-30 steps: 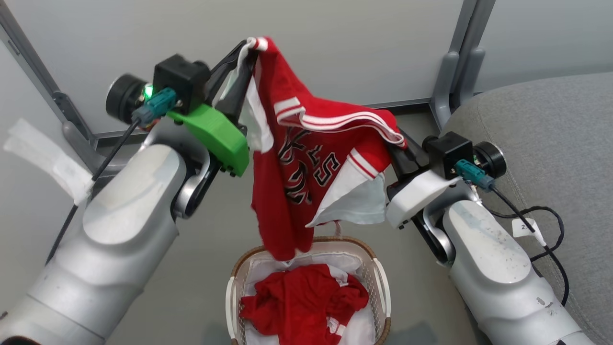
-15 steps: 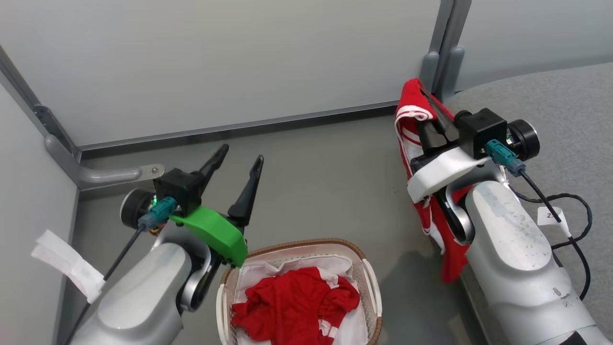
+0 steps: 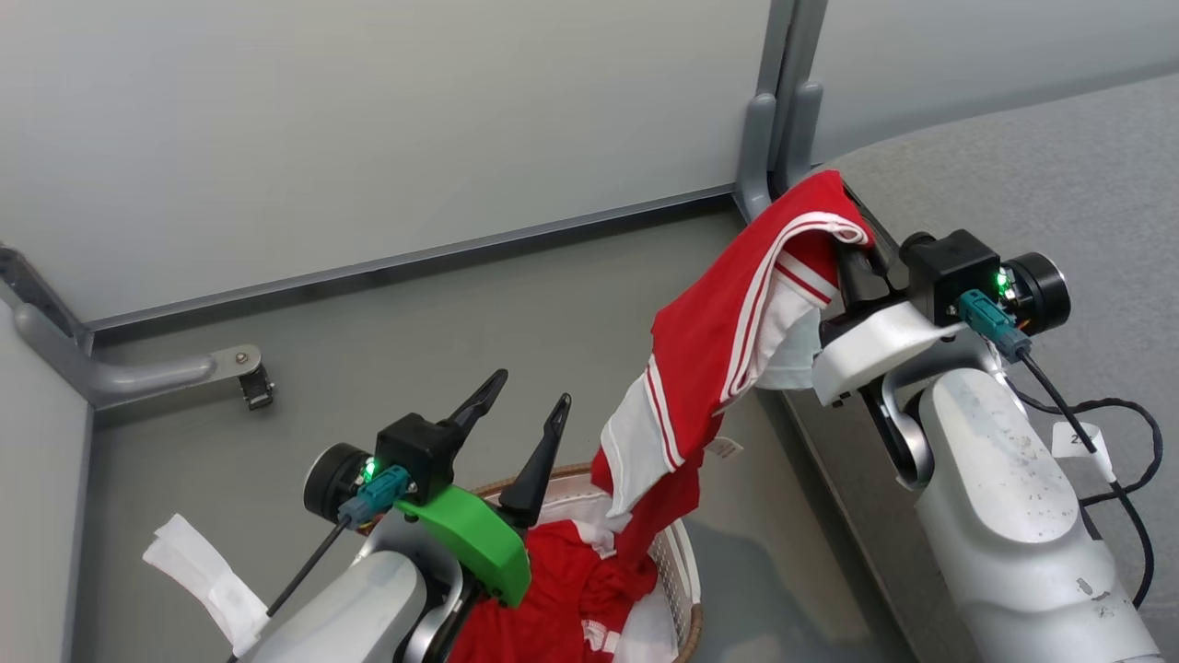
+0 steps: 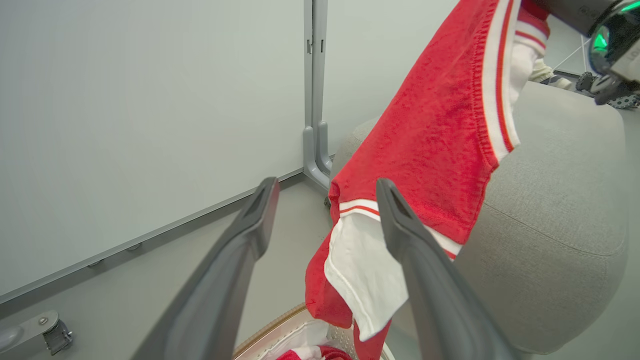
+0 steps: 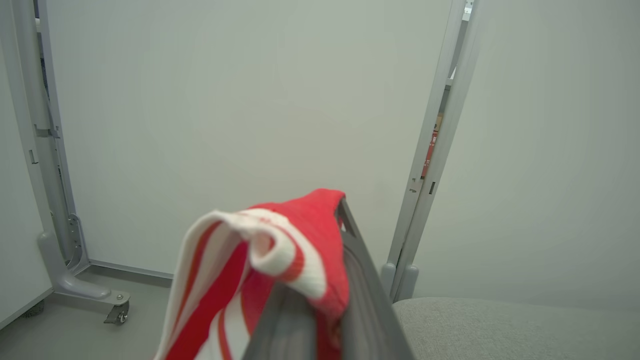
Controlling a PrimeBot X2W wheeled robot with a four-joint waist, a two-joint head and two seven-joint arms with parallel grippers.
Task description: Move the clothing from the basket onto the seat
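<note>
The clothing (image 3: pixel 728 350), red with white striped trim, hangs from my right gripper (image 3: pixel 849 241), which is shut on its upper edge. The fabric folds over the fingertips (image 5: pixel 345 220) and hides them. Its lower end trails down to the basket (image 3: pixel 680 562), where more red clothing (image 3: pixel 553 589) lies on a white liner. My left gripper (image 3: pixel 532 387) stands open and empty over the basket's left rim, left of the hanging cloth (image 4: pixel 430 150). The grey seat (image 3: pixel 1059 157) lies right of and behind my right arm, with its rounded corner (image 4: pixel 555 215) behind the cloth.
Pale partition walls close off the back, joined at a grey post (image 3: pixel 769 110). A metal foot with a caster (image 3: pixel 249 378) juts out over the floor at left. A black cable with a tag (image 3: pixel 1105 433) lies on the seat by my right forearm.
My left gripper has opened, let go of the garment and dropped towards the basket. The garment now hangs from the right gripper alone. The camera has swung towards the seat.
</note>
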